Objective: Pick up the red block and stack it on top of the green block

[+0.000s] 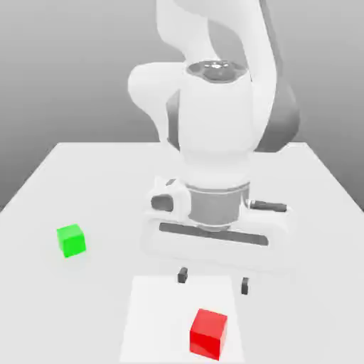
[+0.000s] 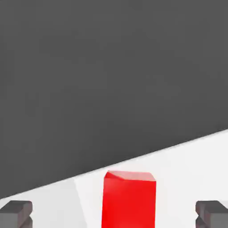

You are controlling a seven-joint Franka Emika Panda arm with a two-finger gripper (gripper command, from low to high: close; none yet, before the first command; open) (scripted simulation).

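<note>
pale table (image 1: 298,185): bright-red matte cube (image 1: 208,334) by its near edge; bright-green matte cube (image 1: 71,240) toward the exterior view's left edge
gripper (image 1: 214,281): wide apart, empty
risk: off-centre descent could knock red off the edge

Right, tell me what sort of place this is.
It looks like a simulated robot workspace: a white arm over a plain pale table, with a red cube and a green cube resting there, and a blank grey backdrop.
</note>
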